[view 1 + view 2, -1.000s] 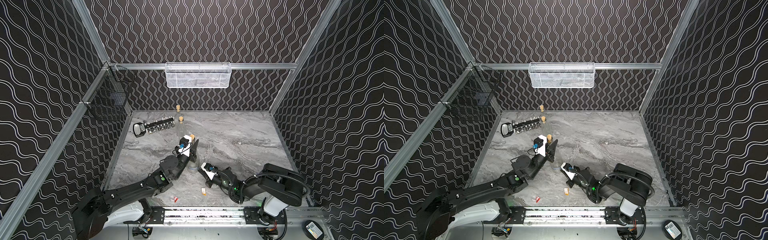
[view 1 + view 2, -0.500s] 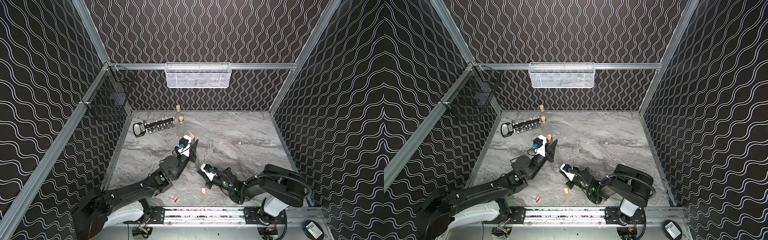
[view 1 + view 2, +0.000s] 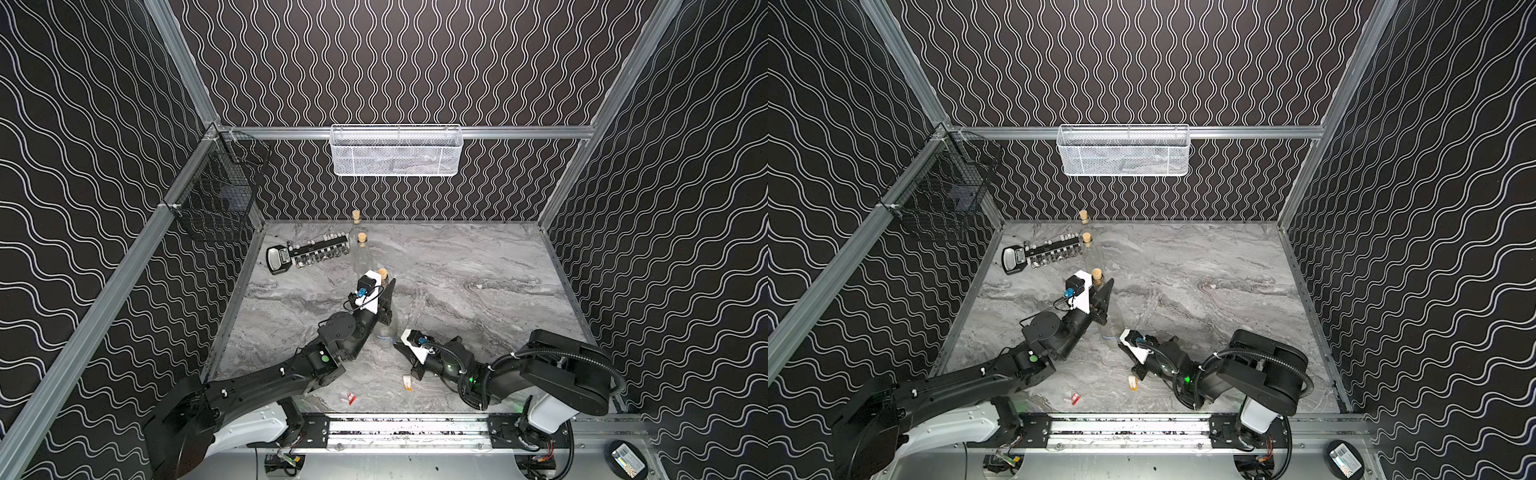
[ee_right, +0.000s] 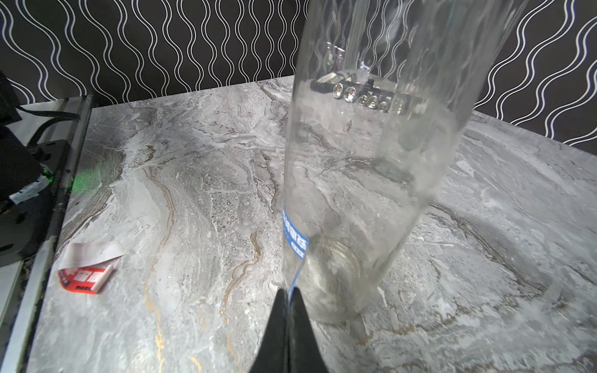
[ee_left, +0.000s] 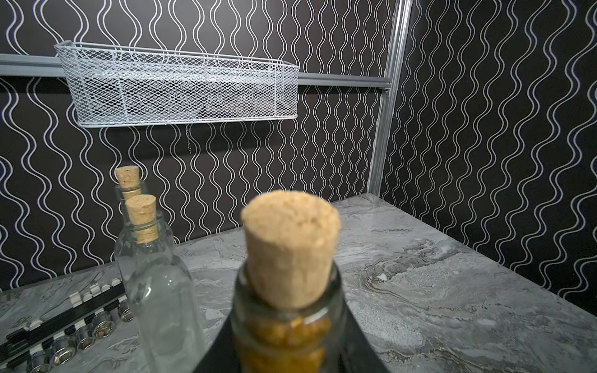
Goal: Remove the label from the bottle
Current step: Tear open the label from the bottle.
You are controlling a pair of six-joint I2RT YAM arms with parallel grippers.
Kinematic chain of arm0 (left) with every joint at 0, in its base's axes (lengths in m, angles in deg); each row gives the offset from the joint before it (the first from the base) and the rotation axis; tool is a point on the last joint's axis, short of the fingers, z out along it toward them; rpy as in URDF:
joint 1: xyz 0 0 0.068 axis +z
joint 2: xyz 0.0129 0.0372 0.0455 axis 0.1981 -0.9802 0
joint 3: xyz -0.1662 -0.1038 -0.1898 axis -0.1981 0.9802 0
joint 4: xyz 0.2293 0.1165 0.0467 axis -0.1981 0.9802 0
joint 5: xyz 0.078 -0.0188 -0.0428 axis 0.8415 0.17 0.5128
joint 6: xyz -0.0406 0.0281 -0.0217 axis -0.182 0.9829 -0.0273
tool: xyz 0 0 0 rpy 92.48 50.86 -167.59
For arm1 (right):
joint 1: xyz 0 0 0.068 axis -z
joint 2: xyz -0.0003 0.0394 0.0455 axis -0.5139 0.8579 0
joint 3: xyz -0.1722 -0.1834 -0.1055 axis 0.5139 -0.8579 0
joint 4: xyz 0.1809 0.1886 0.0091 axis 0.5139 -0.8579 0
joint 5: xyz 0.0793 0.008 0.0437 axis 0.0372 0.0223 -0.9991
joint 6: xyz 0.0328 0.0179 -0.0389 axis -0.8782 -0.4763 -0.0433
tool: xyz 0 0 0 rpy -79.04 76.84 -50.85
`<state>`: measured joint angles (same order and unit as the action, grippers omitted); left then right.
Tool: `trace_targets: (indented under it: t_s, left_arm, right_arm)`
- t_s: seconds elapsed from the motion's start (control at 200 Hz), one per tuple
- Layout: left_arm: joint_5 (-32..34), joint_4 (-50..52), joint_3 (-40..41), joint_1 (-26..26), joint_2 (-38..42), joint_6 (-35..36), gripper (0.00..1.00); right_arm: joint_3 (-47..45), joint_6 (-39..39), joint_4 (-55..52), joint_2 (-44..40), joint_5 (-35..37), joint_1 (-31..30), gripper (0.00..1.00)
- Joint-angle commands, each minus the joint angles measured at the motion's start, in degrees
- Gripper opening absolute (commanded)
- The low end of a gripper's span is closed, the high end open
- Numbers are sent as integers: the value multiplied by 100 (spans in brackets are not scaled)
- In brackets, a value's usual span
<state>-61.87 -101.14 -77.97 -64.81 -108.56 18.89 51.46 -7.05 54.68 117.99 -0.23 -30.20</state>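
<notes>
At front of desk (image 4: 193,161), right gripper (image 4: 289,292), jaws pinched together on loose corner of blue label (image 4: 294,235), low on raised glass bottle (image 4: 371,161). Beyond, left gripper (image 3: 387,291) clamped around its neck. No visible shift since a second ago; label seemingly mostly stuck.

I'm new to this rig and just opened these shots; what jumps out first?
Two hands work one clear corked bottle near the front of the table: the left hand grips its neck, while the right hand pinches a blue label low on its side. A red peeled label lies near the front edge.
</notes>
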Motion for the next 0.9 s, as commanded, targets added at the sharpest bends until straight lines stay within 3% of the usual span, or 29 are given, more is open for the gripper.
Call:
trace_targets:
  t_s: [0.0,0.896]
  left_arm:
    - [332,628,43,10,-10,447,0]
    - [425,601,69,12,36,473,0]
  right_arm:
    - [-12,-26,81,-62,-245,-31,0]
    - [49,-36,-121,-131,-372,-154,0]
